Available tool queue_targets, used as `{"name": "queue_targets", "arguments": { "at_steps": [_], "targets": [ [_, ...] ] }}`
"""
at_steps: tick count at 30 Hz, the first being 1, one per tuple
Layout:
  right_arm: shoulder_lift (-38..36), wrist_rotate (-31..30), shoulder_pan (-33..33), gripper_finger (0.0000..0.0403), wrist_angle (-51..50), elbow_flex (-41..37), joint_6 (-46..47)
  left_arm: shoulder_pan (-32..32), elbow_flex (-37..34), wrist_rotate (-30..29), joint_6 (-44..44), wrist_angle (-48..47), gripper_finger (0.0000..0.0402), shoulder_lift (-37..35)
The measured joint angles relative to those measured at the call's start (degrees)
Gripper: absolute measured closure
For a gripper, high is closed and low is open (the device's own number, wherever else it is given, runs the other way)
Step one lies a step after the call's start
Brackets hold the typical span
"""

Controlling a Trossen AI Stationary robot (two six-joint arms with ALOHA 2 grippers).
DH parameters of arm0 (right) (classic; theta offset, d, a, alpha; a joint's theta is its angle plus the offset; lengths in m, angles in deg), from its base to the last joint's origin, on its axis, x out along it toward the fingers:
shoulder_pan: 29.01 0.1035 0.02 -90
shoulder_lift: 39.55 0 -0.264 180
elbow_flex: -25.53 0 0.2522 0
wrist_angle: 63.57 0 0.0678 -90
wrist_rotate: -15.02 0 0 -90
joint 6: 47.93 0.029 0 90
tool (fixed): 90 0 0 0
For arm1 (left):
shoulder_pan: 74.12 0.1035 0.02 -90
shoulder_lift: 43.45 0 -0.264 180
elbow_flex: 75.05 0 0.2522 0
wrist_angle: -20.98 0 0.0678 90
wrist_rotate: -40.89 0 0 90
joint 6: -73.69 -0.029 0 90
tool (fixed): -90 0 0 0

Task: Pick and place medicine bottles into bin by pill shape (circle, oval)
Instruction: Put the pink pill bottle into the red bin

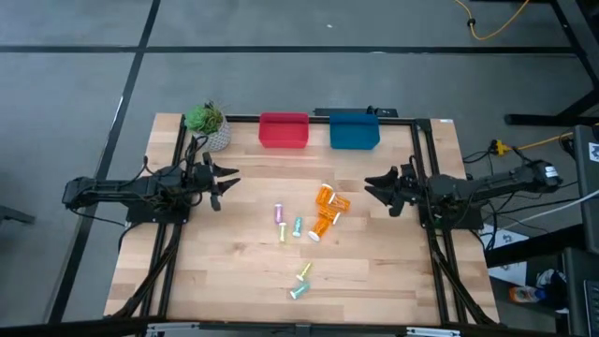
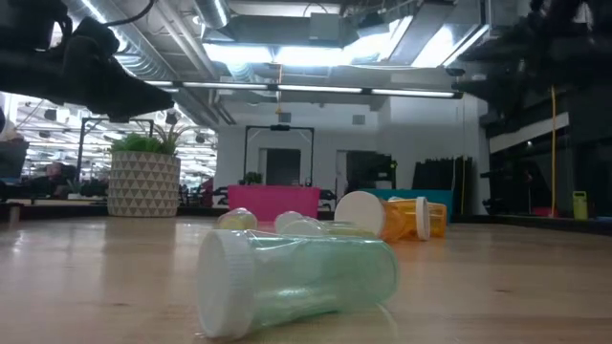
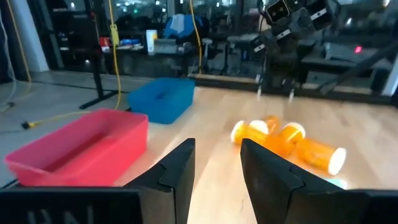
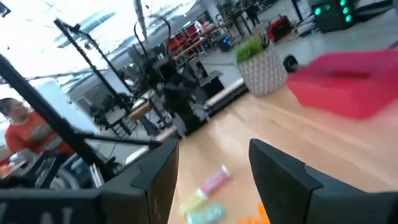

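Note:
Four orange bottles with white caps (image 1: pixel 328 210) lie in a cluster at the table's middle; they also show in the left wrist view (image 3: pixel 289 144). Small pastel vials lie on their sides: a purple one (image 1: pixel 278 214), a yellow-green one (image 1: pixel 283 231) and a teal one (image 1: pixel 298 227) left of the orange cluster, and two more (image 1: pixel 300 282) near the front edge, one of them close in the low view (image 2: pixel 296 277). My left gripper (image 1: pixel 225 183) is open above the table's left side. My right gripper (image 1: pixel 372 187) is open above the right side. Both are empty.
A red bin (image 1: pixel 284 129) and a blue bin (image 1: pixel 354 130) stand side by side at the far edge. A potted plant (image 1: pixel 208 124) stands at the far left corner. Bare wood lies between the vials and the bins.

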Motion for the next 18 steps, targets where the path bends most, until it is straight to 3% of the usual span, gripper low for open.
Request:
{"name": "queue_targets", "arguments": {
  "at_steps": [4,12,18],
  "targets": [
    [9.3,-0.3,-0.1,0.0205,-6.1,11.1,-2.7,-1.6,0.0,0.5,-1.8,7.0,0.0278,3.4],
    [26.8,-1.4,-1.1,0.0205,-44.1,33.8,-5.3,-4.7,0.0,-1.7,-0.5,15.2,0.0278,11.0],
    [35.3,-1.9,-2.8,0.0205,-60.5,42.7,-3.1,-7.8,4.5,-1.7,1.6,14.7,0.0278,19.1]
  ]
}}
